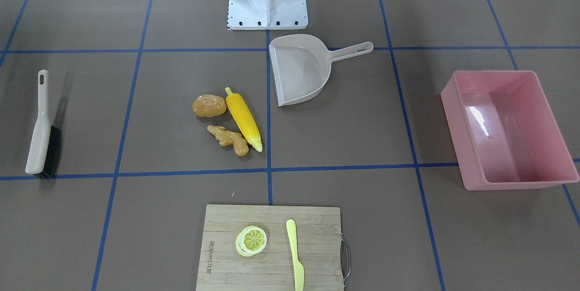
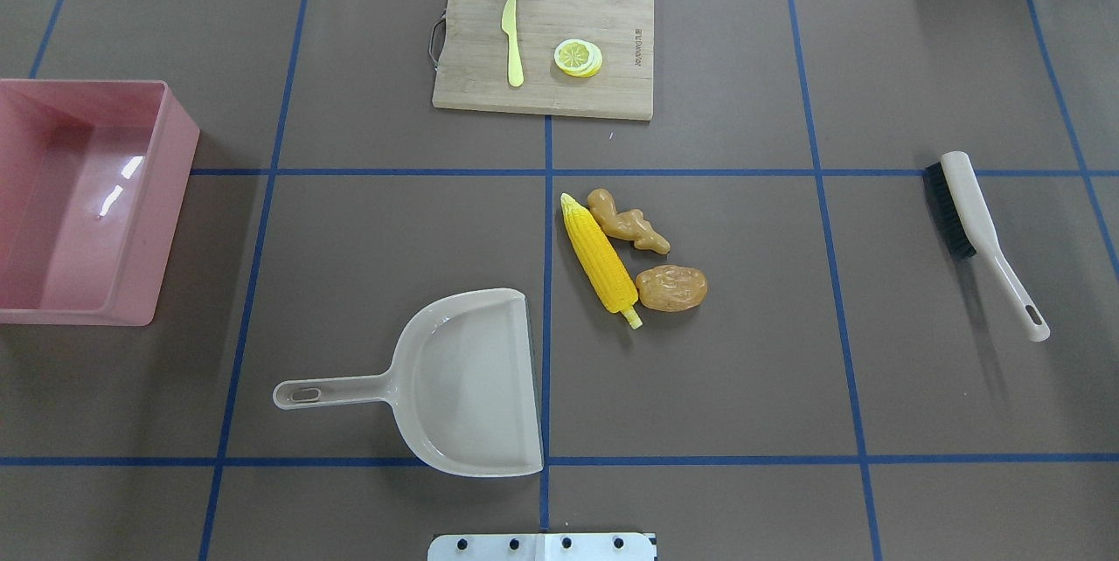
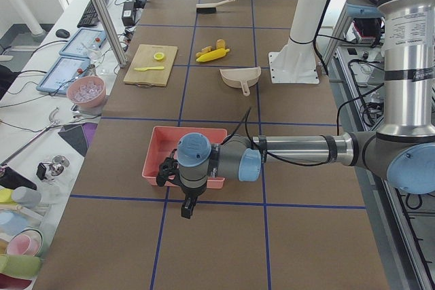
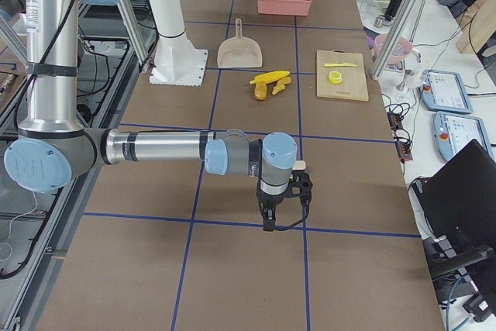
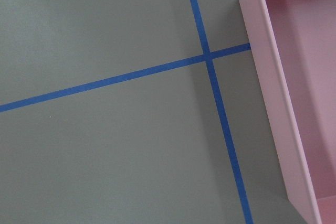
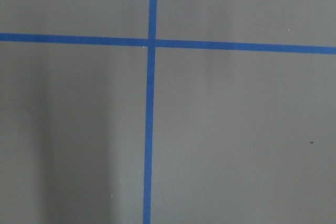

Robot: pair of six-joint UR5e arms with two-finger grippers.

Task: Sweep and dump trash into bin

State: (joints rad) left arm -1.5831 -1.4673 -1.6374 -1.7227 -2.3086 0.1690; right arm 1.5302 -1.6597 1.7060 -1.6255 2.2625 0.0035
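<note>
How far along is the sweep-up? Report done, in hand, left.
Done: nothing; the bin is empty. In hand: nothing; the brush and dustpan lie ungripped. Left: everything; corn cob, potato and ginger root sit on the table.

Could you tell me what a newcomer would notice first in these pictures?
The bright yellow corn, huddled with the potato and ginger in the middle of the table, draws the eye first. Next comes the pink bin at its end on the robot's left, empty, with the beige dustpan lying between it and the corn.
</note>
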